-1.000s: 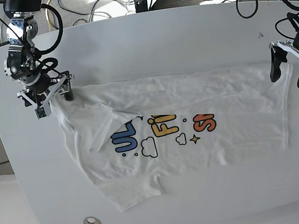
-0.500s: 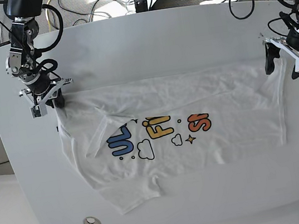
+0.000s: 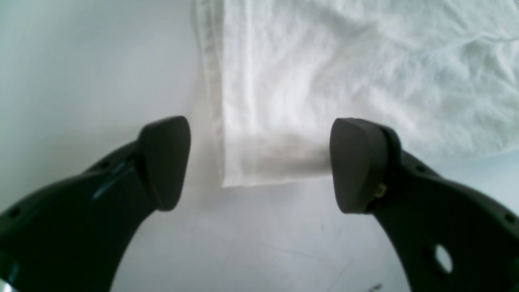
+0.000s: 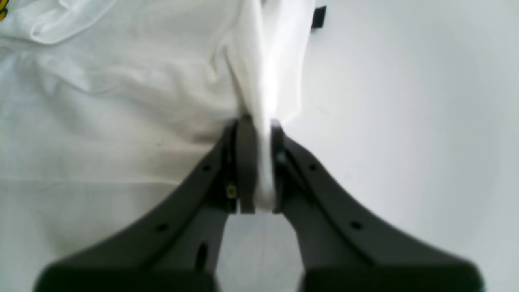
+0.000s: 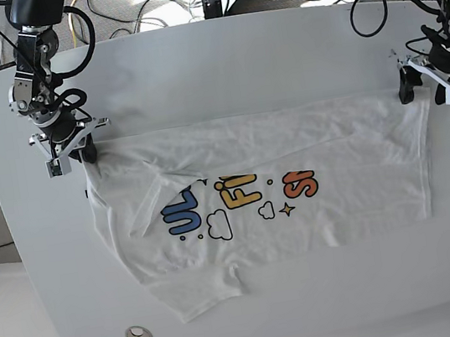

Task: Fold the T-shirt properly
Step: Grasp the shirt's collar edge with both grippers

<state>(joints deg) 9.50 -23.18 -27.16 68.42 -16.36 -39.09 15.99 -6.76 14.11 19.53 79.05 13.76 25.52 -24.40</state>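
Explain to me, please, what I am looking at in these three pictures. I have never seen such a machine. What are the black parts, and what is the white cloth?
It is a robot with two arms working at a white table. One picture looks down on the whole table; each of the other two comes from a camera on one arm's wrist, looking along its claw. The black curved parts are the claws' fingers. On the table lies a white short-sleeved T-shirt with a print in blue, yellow and orange letters, clouds and a star; it lies partly folded and wrinkled. The right claw, on the left of the overhead picture, is shut and pinches a bunch of the shirt's cloth. The left claw is open, its fingers on either side of a corner of the shirt, and holds nothing.
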